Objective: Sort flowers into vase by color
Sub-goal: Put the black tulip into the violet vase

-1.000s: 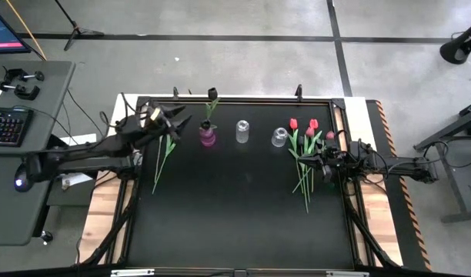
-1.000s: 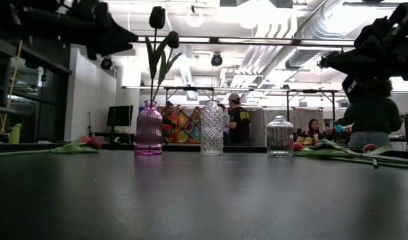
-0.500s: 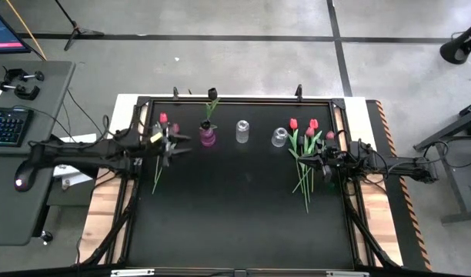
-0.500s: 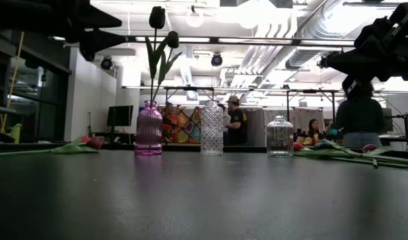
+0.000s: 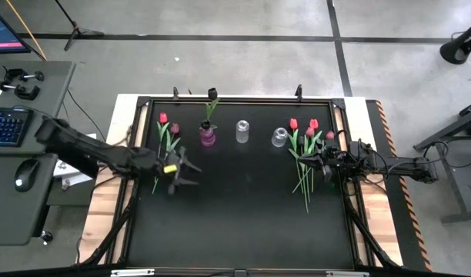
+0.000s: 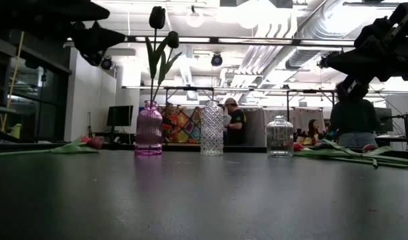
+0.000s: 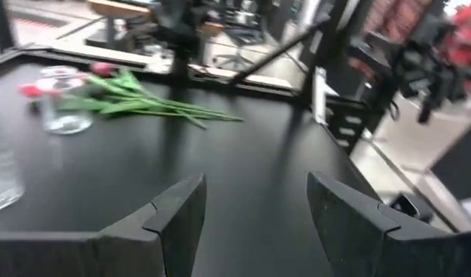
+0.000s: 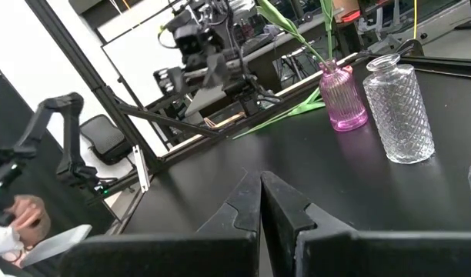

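A dark tulip [image 5: 212, 93] stands with its stem in the purple vase [image 5: 208, 137]. Right of that vase stand two clear vases [image 5: 242, 131] [image 5: 278, 137]. A red tulip [image 5: 163, 118] and a pink one [image 5: 174, 128] lie on the mat at the far left. Several red and pink tulips [image 5: 306, 146] lie at the right. My left gripper [image 5: 191, 174] hangs open above the mat, nearer than the left tulips and pointing right, with nothing between its fingers [image 7: 178, 223]. My right gripper [image 8: 260, 201] is shut and hangs over the right tulips' stems [image 5: 303, 163].
The black mat [image 5: 243, 223] has a raised frame around it. A desk with a keyboard and a mouse [image 5: 20, 183] stands to the left of the table. People stand in the room beyond the far edge [image 6: 239, 121].
My left gripper has swung from above the left tulips' heads toward the near edge and a little down. It has turned to point toward the table's right and has stayed open. The red and pink heads it covered now show.
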### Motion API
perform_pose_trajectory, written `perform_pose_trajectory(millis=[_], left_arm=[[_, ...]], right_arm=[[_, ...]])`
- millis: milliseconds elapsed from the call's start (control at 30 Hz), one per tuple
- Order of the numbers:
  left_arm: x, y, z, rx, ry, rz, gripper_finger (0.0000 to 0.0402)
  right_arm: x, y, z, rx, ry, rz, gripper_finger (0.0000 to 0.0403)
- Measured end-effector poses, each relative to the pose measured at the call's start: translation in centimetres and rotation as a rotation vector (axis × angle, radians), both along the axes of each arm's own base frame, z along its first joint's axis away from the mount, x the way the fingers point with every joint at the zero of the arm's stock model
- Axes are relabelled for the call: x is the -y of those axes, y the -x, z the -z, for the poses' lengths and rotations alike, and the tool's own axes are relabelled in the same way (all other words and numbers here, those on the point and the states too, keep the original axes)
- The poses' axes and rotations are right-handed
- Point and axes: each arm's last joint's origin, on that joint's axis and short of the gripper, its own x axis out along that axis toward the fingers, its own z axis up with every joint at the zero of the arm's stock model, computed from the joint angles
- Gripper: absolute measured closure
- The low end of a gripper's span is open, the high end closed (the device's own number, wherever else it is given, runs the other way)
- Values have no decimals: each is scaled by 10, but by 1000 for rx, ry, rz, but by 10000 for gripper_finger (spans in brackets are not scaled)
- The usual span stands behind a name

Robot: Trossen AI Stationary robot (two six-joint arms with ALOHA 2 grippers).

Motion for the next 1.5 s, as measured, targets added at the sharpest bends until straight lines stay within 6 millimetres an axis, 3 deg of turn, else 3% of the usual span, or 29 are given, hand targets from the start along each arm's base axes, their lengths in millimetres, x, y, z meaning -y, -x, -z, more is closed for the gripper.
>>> perform_pose_trajectory(millis=[300, 567, 700, 833, 1033, 1333, 1400, 1500], left_arm=[[43, -32, 45, -53, -56, 127, 188], [51, -41, 65, -36, -161, 15, 188], [43, -46, 60, 24, -212, -76, 188], [34, -57, 50, 55, -158, -121, 188], [33, -73, 33, 105, -151, -34, 188], [48, -84, 5, 209, -137, 88, 188], [51, -83, 4, 213, -131, 135, 188], [55, -79, 1, 226, -118, 196, 188]], right_arm=[[0, 0, 0, 0, 0, 0, 402], [0, 0, 0, 0, 0, 0, 402], [0, 0, 0, 0, 0, 0, 402], [0, 0, 0, 0, 0, 0, 402], [0, 0, 0, 0, 0, 0, 402], [0, 0, 0, 0, 43, 7, 402], [2, 0, -2, 20, 72, 58, 402], [6, 1, -7, 75, -57, 193, 402]])
